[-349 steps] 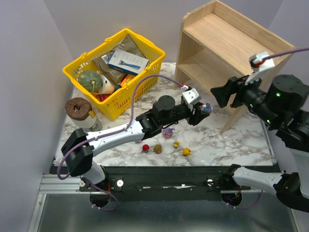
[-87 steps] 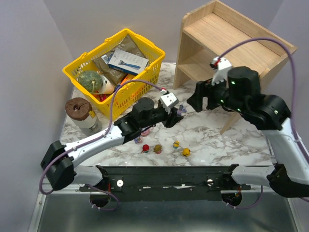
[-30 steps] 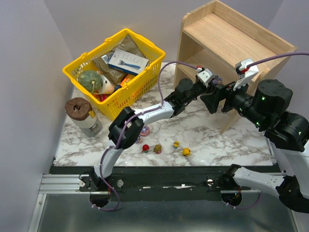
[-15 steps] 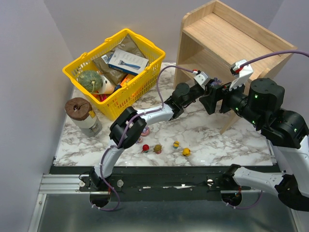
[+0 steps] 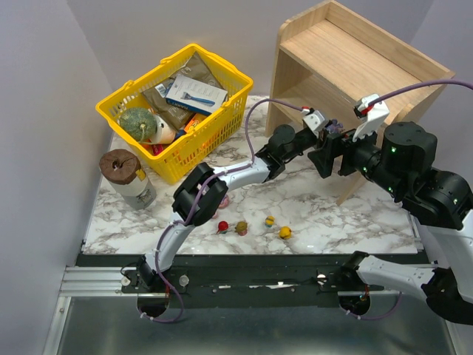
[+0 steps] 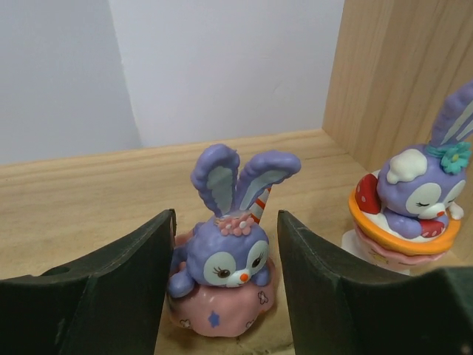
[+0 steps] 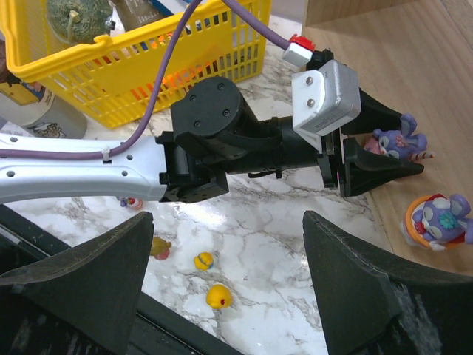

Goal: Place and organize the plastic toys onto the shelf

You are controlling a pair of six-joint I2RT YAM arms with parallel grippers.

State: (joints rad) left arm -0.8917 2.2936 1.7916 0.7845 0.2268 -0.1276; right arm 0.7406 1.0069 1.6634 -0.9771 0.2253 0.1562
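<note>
- shelf (image 5: pixel 355 63): light wood, two tiers, solid side panels, standing on the marble bench (image 5: pixel 318 207).
- left claw (image 6: pixel 226 237): reached into the lower tier of the shelf, fingers (image 6: pixel 111 296) apart, one either side of the cushion bunny. Narrow gap visible at the right finger. Contact at the left finger not determinable.
- cushion bunny (image 6: pixel 222 285): purple, long-eared, lying on a pink cushion. Upright on the lower shelf board, between the left claw's fingers.
- cup bunny (image 6: pixel 406 214): purple, long-eared, eyes closed, seated in an orange-rimmed cup with a red strawberry. On the same lower board, beside the cushion bunny and close to the shelf's side panel, apart from both fingers.
- right claw (image 7: pixel 229 222): above the bench just in front of the shelf, fingers wide apart, nothing between them.
- red toy (image 5: pixel 222 226), olive-brown toy (image 5: pixel 241 228), small yellow toy (image 5: pixel 270 220), yellow toy (image 5: pixel 285 233): in a loose row on the bench, well in front of the shelf.
- pink toy (image 5: pixel 222 201): on the bench near that row, on its shelf side, partly hidden under the left arm.
- yellow basket (image 5: pixel 148 103): on the bench left of the shelf, near it, holding boxes, packets and a green-grey gourd (image 5: pixel 137 122).
</note>
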